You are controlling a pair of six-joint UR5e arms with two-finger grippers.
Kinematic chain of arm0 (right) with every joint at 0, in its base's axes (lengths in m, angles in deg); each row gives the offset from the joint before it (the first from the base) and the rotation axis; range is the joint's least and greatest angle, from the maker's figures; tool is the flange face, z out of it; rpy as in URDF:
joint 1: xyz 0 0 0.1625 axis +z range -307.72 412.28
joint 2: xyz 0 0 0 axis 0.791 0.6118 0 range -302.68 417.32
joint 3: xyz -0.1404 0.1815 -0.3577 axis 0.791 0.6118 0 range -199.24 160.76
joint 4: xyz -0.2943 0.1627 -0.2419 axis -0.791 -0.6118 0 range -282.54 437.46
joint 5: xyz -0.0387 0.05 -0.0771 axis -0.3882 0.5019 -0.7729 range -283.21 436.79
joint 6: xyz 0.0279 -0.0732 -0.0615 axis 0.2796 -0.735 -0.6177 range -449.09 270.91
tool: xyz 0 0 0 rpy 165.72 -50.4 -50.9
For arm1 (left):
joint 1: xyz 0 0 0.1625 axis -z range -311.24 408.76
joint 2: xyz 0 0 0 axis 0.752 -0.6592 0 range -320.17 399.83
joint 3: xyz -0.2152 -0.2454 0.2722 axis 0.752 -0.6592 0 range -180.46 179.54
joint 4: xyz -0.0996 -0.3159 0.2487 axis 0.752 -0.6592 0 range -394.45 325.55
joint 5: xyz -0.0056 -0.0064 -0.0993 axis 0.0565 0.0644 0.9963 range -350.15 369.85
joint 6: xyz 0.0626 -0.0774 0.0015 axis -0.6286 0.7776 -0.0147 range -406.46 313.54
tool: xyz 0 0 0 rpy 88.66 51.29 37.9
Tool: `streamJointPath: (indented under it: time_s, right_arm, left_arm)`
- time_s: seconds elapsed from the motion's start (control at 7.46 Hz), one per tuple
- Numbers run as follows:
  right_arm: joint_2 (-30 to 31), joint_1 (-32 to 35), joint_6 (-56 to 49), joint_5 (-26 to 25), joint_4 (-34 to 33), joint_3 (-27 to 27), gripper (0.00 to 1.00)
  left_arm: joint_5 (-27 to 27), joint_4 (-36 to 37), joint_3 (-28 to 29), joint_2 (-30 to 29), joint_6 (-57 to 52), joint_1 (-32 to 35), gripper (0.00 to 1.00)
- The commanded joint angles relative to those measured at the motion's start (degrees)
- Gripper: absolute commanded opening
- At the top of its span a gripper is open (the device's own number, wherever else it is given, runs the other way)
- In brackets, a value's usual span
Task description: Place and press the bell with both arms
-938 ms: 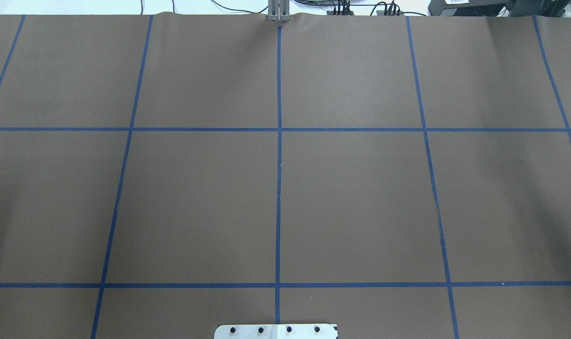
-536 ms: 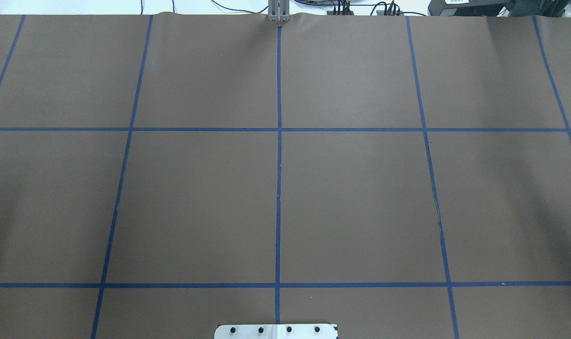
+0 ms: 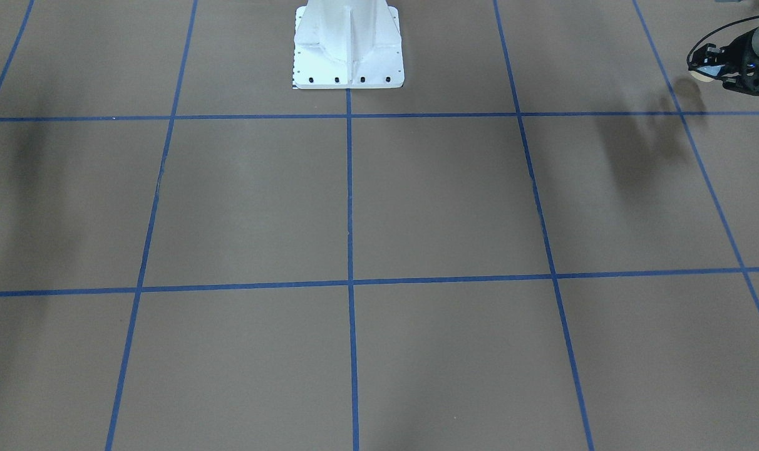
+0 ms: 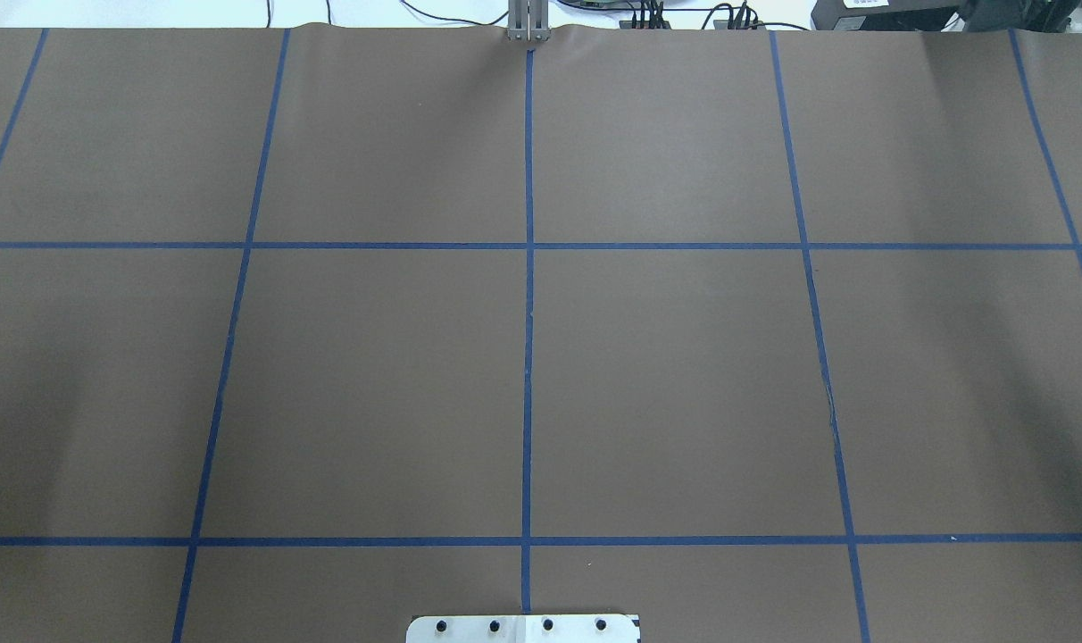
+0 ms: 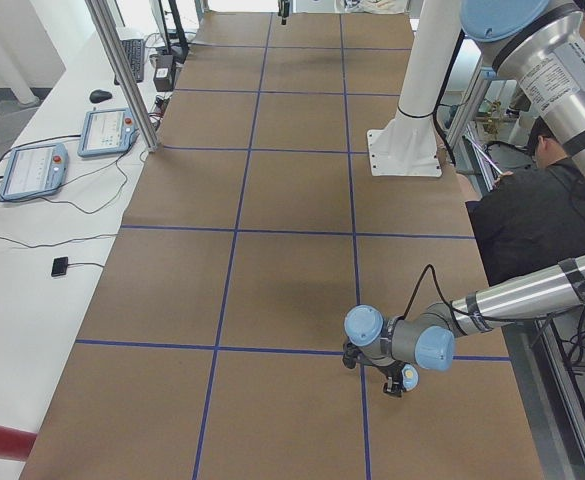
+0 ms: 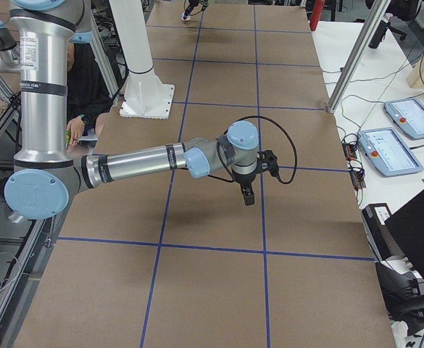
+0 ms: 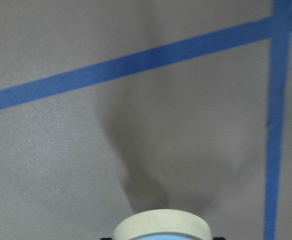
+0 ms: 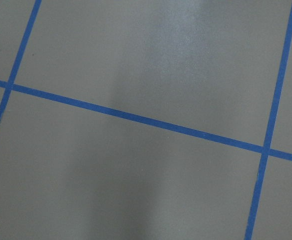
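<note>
- One bell (image 3: 703,73) is in play, and we see the left gripper (image 3: 712,62) clamped on it, the cream base pointing out past the fingers.
- We find the bell held off the brown paper of the table (image 4: 684,375), towards the robot's left end. It is near a crossing of two blue tape lines (image 4: 528,357), and its shadow falls on the paper just beside that crossing.
- From the left wrist camera we see only the rim of the cream base at the bottom edge, with a sliver of light blue beneath it and a soft shadow on the paper ahead.
- We see the left arm (image 5: 522,295) stretched low, its wrist close over the table.
- We see the right arm (image 6: 139,163) held out roughly level, with the right gripper (image 6: 248,194) pointing straight down above the paper near another tape crossing.
- We cannot tell whether the right gripper's fingers are apart or together. Its wrist camera shows us only paper and tape.
- We see the white pedestal (image 3: 348,50) bolted down on the robot's side, on the middle tape line.
</note>
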Motion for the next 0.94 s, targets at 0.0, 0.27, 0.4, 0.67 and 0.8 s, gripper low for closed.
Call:
streamJointPath:
  time_s: [0.0,0.27,0.4,0.67,0.8]
  right_arm:
    - [-0.02,0.0,0.0,0.0,0.0,0.0,1.0]
    - [-0.02,0.0,0.0,-0.09,0.0,0.0,1.0]
    - [-0.11,0.0,0.0,-0.09,0.0,0.0,1.0]
    - [-0.28,-0.09,0.09,-0.09,0.0,0.0,1.0]
    - [-0.29,-0.09,0.09,-0.09,0.0,0.0,1.0]
  left_arm:
    - [-0.07,1.15,-2.01,-2.36,1.66,3.13,0.2]
    - [-0.42,7.8,-2.2,-10.6,1.75,8.06,0.19]
    - [-0.51,11.14,-2.2,-14.64,1.75,9.73,0.17]
    - [-0.69,22.28,-2.46,-25.26,1.75,12.02,0.17]
    - [-0.69,28.17,-2.55,-30.89,2.01,12.29,0.17]
